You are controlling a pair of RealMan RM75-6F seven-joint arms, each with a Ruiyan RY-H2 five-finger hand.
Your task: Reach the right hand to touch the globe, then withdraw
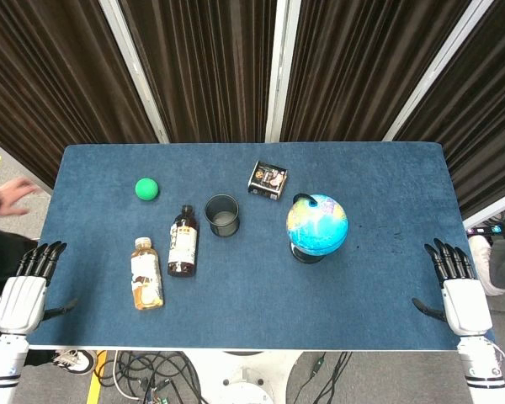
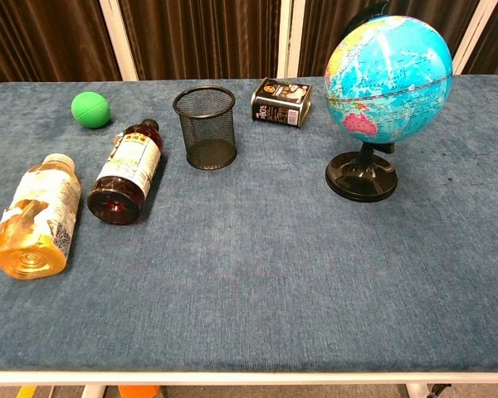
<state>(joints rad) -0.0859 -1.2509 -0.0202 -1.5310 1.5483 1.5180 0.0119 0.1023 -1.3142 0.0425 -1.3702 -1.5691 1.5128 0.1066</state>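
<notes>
Head view, left to right: left hand (image 1: 23, 296) sits at the near-left table corner, far left of the globe (image 1: 317, 224) — fingers extended, holding nothing. Yellow bottle (image 1: 146, 273), dark bottle (image 1: 183, 240), mesh cup (image 1: 222, 215) lie left of the globe; green ball (image 1: 146, 188) further left, small tin (image 1: 268, 179) just behind-left. Globe stands upright on its black base. Right hand (image 1: 459, 290) rests well right of the globe — spread, empty, no contact. Judged: reach not started; touch and withdraw both left.
</notes>
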